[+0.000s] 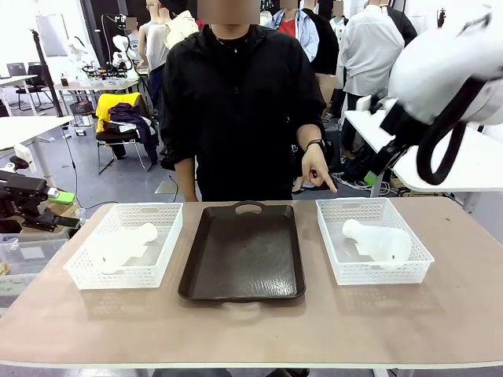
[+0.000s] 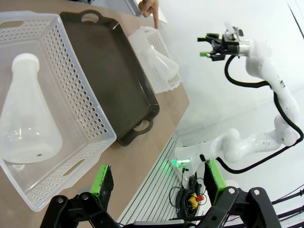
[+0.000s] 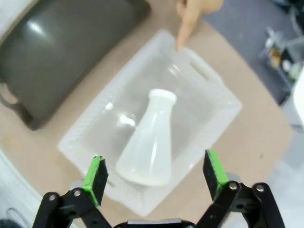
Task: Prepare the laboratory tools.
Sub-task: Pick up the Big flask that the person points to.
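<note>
While both arms' jaws are held open, nothing is gripped. Frosted-white plastic conical flasks (image 1: 118,247) (image 1: 381,243) are laid in white lattice baskets (image 1: 118,277) (image 1: 381,273).

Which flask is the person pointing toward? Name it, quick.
The flask in the basket on the robot's right; the person's finger points toward that basket's far rim. The other flask lies left of the tray.

You have a pale brown bench (image 1: 314,330) with three things set straight on it in a row. A white lattice basket (image 1: 110,276) is at the robot's left, a dark brown handled tray (image 1: 244,259) is in the middle, and a second white lattice basket (image 1: 385,272) is at the right. Each basket sits just beside the tray, not touching it.
</note>
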Controlling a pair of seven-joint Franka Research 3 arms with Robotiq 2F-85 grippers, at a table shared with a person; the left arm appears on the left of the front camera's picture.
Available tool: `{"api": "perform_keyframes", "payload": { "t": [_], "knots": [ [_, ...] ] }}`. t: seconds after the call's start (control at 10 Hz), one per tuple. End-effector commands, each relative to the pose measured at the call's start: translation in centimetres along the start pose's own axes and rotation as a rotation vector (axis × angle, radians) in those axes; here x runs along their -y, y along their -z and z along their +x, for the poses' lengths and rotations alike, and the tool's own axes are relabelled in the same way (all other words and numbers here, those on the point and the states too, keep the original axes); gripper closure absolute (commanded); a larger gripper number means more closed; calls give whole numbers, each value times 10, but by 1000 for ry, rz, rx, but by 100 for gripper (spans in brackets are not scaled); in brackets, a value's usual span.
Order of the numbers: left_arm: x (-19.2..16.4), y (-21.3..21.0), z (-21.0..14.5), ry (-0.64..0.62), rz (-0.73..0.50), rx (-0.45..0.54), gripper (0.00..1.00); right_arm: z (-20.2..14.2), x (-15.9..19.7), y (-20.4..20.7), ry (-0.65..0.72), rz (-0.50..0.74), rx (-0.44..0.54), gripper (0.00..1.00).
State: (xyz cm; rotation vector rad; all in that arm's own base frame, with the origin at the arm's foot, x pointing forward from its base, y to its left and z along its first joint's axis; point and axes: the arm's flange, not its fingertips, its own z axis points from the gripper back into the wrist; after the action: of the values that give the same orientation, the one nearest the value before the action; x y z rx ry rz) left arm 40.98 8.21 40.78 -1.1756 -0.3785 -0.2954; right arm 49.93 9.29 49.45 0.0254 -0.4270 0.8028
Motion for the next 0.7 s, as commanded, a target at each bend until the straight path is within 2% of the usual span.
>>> {"api": "perform_keyframes", "payload": {
  "t": [0.0,0.4,0.6],
  "knots": [
    [0,-2,-1,1,3,2,0,23,5,43,-3,-96,-161,0],
    [0,-2,-1,1,3,2,0,45,10,120,-22,-159,-273,0],
    [0,-2,-1,1,3,2,0,47,8,135,7,-98,-317,0]
  ]
}}
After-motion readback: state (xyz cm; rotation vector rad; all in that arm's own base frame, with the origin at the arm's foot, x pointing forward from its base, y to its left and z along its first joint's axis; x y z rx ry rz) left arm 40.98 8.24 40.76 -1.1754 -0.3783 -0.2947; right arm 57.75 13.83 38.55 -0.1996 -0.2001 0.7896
